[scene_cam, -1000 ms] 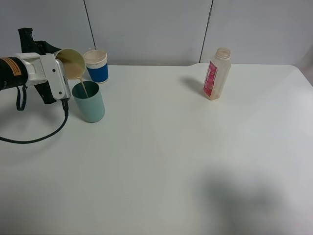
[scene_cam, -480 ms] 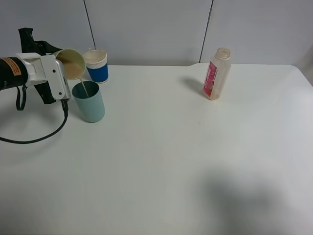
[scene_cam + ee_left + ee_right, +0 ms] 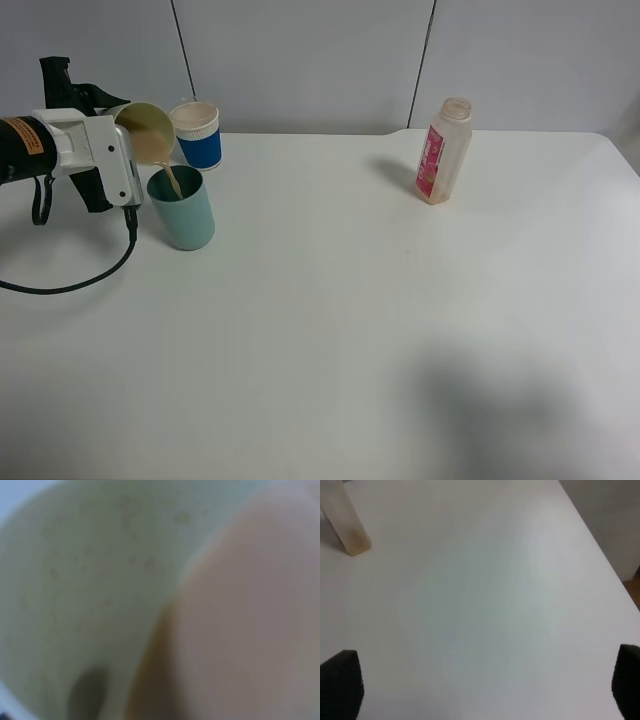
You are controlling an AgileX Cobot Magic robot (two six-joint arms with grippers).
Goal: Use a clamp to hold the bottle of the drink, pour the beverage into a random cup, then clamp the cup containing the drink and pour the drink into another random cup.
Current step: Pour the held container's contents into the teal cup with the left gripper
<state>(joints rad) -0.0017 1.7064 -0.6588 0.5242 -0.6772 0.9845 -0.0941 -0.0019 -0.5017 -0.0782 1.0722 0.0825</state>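
Observation:
At the far left of the table, my left gripper is shut on the pale yellow-green cup. The cup is tipped on its side over the teal tumbler. A thin stream of peach-tan beverage runs from its rim into the tumbler. The left wrist view is filled by the cup's inner wall and the beverage lying against it. The bottle stands upright at the back right and also shows in the right wrist view. My right gripper is open above bare table, holding nothing.
A blue cup with a white rim stands just behind the teal tumbler. The left arm's black cable loops over the white table. In the right wrist view the table's edge runs close by.
The left gripper has tipped the yellow-green cup slightly further, and the pour into the teal tumbler continues. The bottle and the other cups have not moved.

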